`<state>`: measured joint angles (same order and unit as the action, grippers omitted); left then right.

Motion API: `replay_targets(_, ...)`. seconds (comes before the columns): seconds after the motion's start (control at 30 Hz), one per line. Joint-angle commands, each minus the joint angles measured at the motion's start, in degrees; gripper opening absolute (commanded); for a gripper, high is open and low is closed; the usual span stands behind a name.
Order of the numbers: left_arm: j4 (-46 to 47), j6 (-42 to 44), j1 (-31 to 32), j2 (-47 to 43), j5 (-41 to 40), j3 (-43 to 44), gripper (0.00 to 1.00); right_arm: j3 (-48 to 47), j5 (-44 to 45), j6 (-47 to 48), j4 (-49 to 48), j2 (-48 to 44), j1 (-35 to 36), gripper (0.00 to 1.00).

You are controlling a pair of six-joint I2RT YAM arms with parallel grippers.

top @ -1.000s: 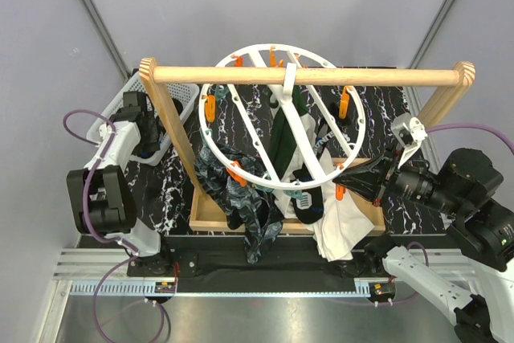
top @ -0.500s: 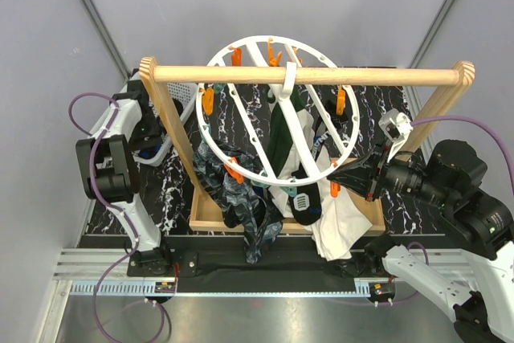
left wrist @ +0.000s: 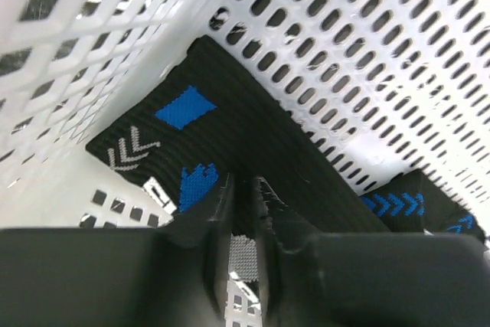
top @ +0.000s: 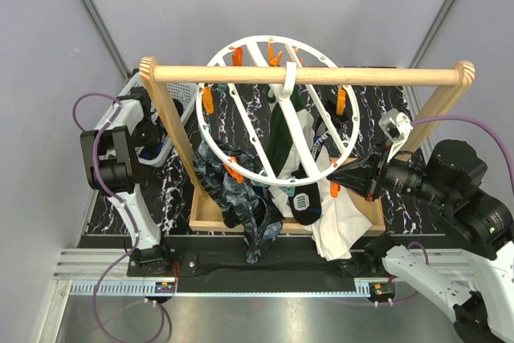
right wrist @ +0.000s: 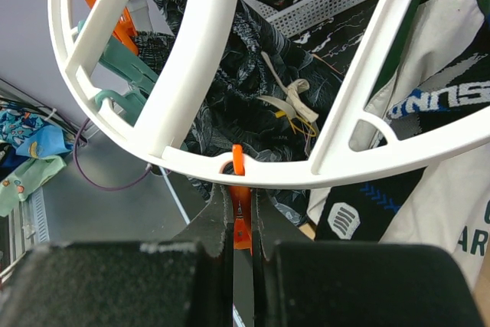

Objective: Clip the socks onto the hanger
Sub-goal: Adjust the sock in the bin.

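- Basket (top: 178,98) of white mesh sits at the far left of the bench (top: 385,102), and the left arm is reaching down into it.
- Left end effector (left wrist: 245,197) is right on a black sock (left wrist: 245,120) with blue patches and a white chevron mark, lying on the basket floor. Its fingers (left wrist: 218,208) are squeezed nearly together and they're pinching black fabric in the thin slit between them.
- A second black sock (left wrist: 421,201) with blue chevrons is tucked against the basket wall, just to the side of the first one.
- Moving to the middle, the hanger (top: 273,37) hooks over the wooden rail (top: 321,75) and tilts so its low edge faces the arms.
- Lying loose under it are a mottled teal-grey cloth (top: 245,198) on the left, a dark green cloth (top: 283,138) near the centre, and a black logo sock (top: 303,202) lower down. A white cloth (top: 341,226) lies to the right of those.
- Right end effector (top: 339,174) is at the ring's lower right rim, jaws pressed together on an orange peg (right wrist: 240,223) that hangs just under the white rim (right wrist: 268,178). In the wrist view the peg sits straight up and down between the two fingers (right wrist: 218,220).
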<state>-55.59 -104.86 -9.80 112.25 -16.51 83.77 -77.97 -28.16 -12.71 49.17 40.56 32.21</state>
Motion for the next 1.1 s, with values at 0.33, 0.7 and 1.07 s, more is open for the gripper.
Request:
replay_targets(0.33, 13.8, 20.8, 5.8, -16.4, -20.4, -2.6, 0.0, 1.2, -0.1, -1.6, -0.2, 0.3, 0.2, 0.0)
replay_targets(0.7, 11.7, 10.3, 3.9, -12.5, -4.4, -2.5, 0.8, -0.2, 0.7, -1.4, 2.0, 0.0, 0.1, 0.0)
replay_targets(1.07, -5.1, 1.9, 0.2, 3.9, 8.1, 11.0, 0.83, 1.0, 1.2, -1.3, 1.2, 0.4, 0.2, 0.0)
